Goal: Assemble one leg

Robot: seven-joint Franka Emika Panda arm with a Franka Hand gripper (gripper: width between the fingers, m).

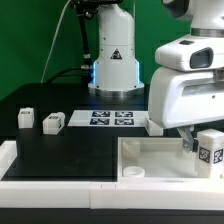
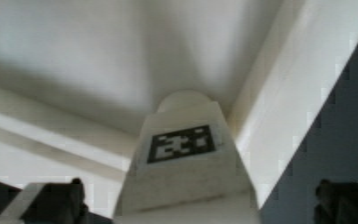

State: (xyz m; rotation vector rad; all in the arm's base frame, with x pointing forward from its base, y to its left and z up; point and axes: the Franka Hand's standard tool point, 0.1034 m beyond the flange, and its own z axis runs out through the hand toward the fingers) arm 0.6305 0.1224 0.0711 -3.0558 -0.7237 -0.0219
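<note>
A white leg (image 1: 209, 150) with a black-and-white tag stands upright at the exterior view's right end of the large white tray-like piece (image 1: 150, 152). My gripper (image 1: 204, 143) is over it, with one dark finger (image 1: 186, 143) just beside the leg. In the wrist view the leg (image 2: 190, 150) runs away from the camera toward an inner corner of the tray-like piece (image 2: 105, 60). My gripper (image 2: 197, 208) is open: both dark fingers (image 2: 55, 202) stand apart from the leg, with a light gap on each side.
Two more white legs (image 1: 26, 119) (image 1: 52, 122) lie on the black table at the exterior view's left. The marker board (image 1: 112, 118) lies in front of the arm's base (image 1: 113, 65). A white rim (image 1: 60, 170) borders the table's front.
</note>
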